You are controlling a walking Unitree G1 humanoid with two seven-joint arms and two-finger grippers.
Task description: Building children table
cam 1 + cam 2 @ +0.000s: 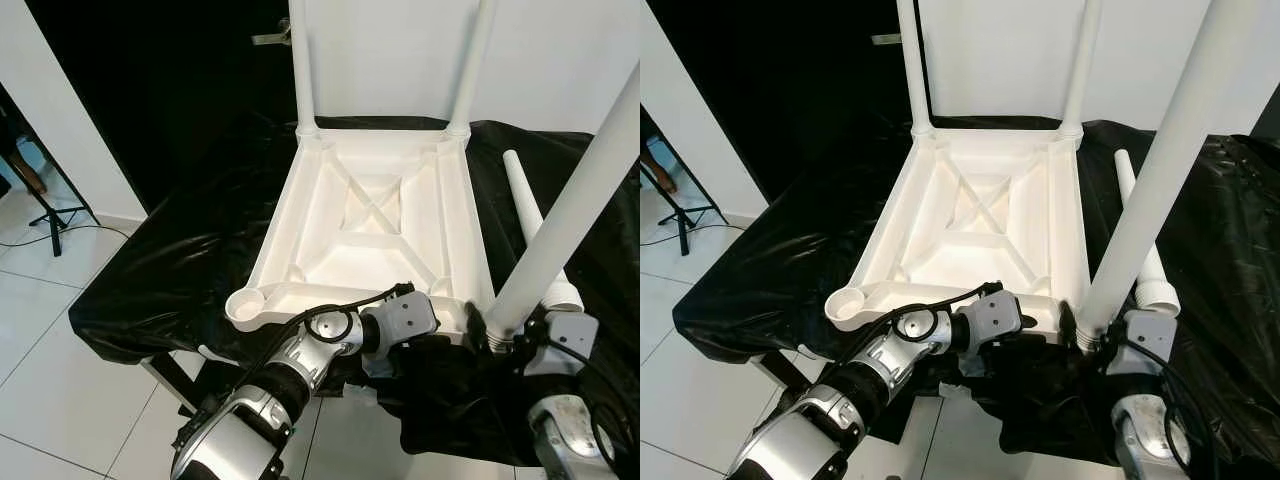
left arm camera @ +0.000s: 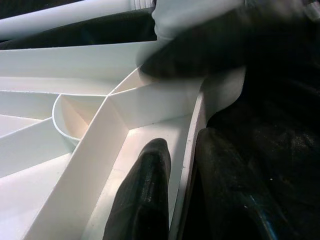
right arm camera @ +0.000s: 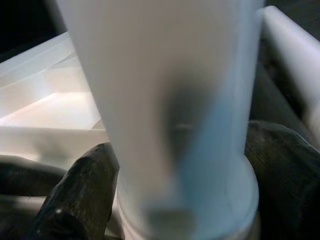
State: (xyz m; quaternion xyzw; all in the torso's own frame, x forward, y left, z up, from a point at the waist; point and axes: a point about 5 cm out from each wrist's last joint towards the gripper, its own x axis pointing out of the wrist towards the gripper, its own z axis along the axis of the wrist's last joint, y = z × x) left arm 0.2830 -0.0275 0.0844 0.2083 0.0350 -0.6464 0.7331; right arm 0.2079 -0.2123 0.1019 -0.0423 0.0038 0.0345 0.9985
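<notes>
The upturned white tabletop (image 1: 370, 225) lay on the black-draped desk (image 1: 170, 270), two legs already upright at its far corners. The left arm reached across low, its left tool (image 2: 182, 175) clamped on the tabletop's near rim. The right tool (image 3: 175, 200) gripped a white leg (image 1: 570, 215), tilted, at the near right corner. A spare leg (image 1: 525, 205) lay just beside.

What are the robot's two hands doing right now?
Left gripper: shut on the near edge of the upturned white plastic tabletop.
Right gripper: shut on the long white plastic table leg.
</notes>
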